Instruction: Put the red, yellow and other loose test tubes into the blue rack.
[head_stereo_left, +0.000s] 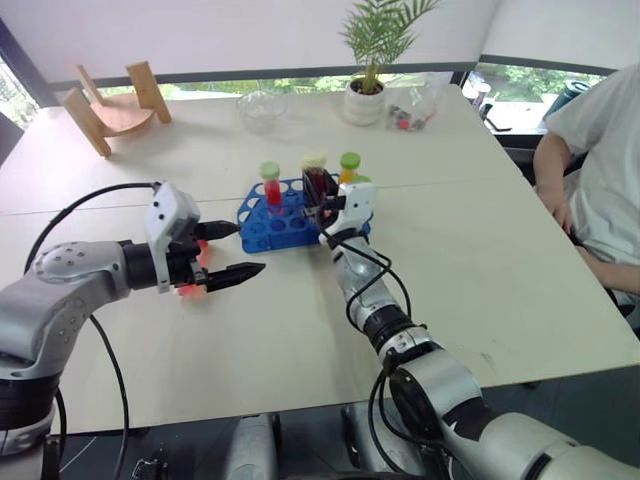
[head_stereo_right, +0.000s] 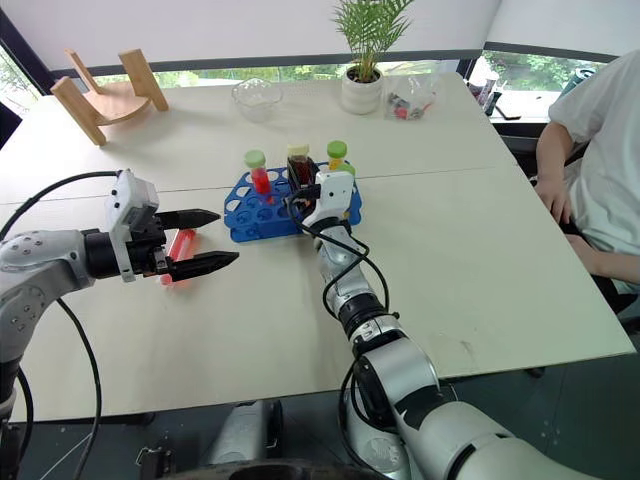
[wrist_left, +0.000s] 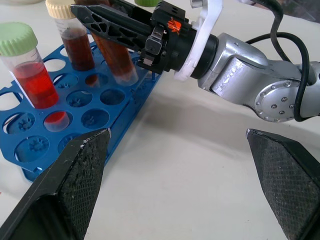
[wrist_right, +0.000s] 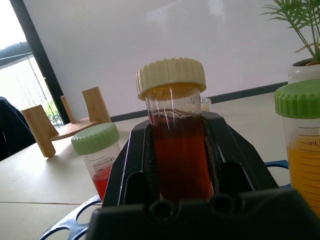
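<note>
The right gripper (head_stereo_left: 318, 190) is closed on a brown test tube (wrist_right: 179, 150) with a cream cap, holding it upright over the blue rack (head_stereo_left: 262, 228) near the middle of the table (head_stereo_left: 480, 270). The rack holds a red tube (head_stereo_left: 271, 185) and an orange tube (head_stereo_left: 349, 166), both green-capped. At nine o'clock from the rack, the left gripper (head_stereo_left: 228, 250) hangs with fingers wide apart above a loose red tube (head_stereo_right: 180, 246) lying on the table.
</note>
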